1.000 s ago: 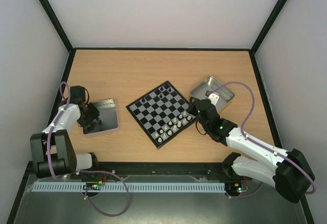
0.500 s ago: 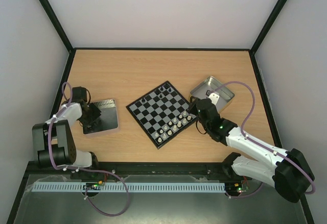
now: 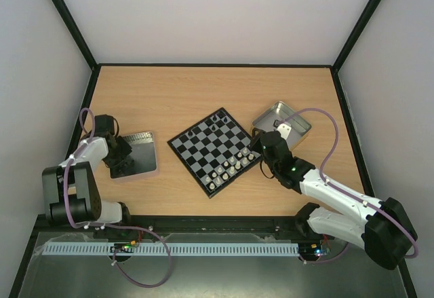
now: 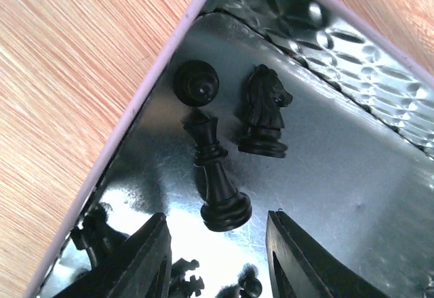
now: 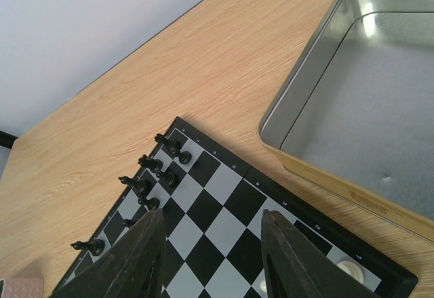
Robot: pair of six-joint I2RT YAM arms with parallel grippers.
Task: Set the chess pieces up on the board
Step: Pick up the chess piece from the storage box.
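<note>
Though half done, lacking most black chess pieces [image 4: 215,169], loose in tin [image 4: 352,176] at board's [image 3: 203,142] nine o'clock; left gripper [image 4: 215,216], right gripper [image 5: 211,216] spread, gripping nothing.

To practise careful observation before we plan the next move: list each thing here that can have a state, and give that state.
left gripper, open, over the left tin.
right gripper, open, above the board.
left tin, lidless, black pieces inside.
tall black piece, lying on its side.
board, partly set.
right tin, lidless.
</note>
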